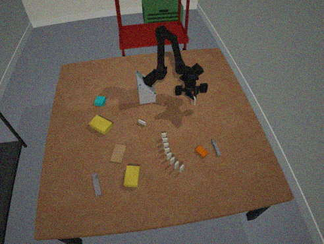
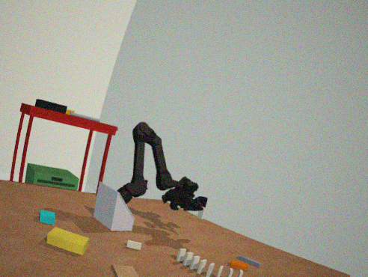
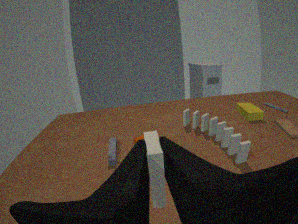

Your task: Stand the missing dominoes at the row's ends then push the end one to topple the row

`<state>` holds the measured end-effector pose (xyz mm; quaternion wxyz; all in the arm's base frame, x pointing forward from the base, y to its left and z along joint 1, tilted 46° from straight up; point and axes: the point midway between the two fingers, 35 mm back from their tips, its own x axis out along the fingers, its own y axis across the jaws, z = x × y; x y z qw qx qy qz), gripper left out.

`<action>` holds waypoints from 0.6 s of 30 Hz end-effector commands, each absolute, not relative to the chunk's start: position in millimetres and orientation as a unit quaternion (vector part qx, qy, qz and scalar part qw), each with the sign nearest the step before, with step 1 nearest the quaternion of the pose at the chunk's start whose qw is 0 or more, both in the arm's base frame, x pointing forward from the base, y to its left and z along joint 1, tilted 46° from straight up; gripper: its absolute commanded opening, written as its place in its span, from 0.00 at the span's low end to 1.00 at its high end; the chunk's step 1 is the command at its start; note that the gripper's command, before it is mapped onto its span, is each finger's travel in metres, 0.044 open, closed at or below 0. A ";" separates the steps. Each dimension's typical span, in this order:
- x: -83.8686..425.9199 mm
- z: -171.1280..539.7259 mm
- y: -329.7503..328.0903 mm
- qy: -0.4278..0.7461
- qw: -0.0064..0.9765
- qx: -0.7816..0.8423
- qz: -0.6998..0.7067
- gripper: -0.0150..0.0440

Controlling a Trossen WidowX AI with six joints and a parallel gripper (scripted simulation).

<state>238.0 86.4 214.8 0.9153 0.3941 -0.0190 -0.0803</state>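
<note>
My gripper (image 1: 193, 96) (image 2: 202, 208) (image 3: 152, 144) is shut on a white domino (image 1: 194, 100) (image 2: 201, 213) (image 3: 157, 180) and holds it above the table, behind and to the right of the row in the top view. The held domino looks close to upright in the exterior view. Several white dominoes stand in a curved row (image 1: 166, 150) (image 2: 202, 266) (image 3: 220, 131), evenly spaced. Another white domino (image 1: 141, 122) (image 2: 134, 245) lies on the table, left of the row's far end in the top view.
An orange block (image 1: 201, 151) (image 2: 238, 265) and a grey bar (image 1: 216, 148) (image 3: 112, 152) lie right of the row. Two yellow blocks (image 1: 101, 124) (image 1: 132, 176), a tan slab (image 1: 118, 153), another grey bar (image 1: 96, 184) and a cyan block (image 1: 100, 101) lie left. A grey wedge (image 1: 145, 93) stands beside the arm's base.
</note>
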 end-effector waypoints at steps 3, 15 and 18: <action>237.3 214.8 86.0 -0.021 0.914 0.398 -0.081 0.29; 240.8 211.2 93.5 -0.021 0.914 0.398 -0.081 0.29; 242.9 208.4 98.4 -0.020 0.914 0.398 -0.081 0.29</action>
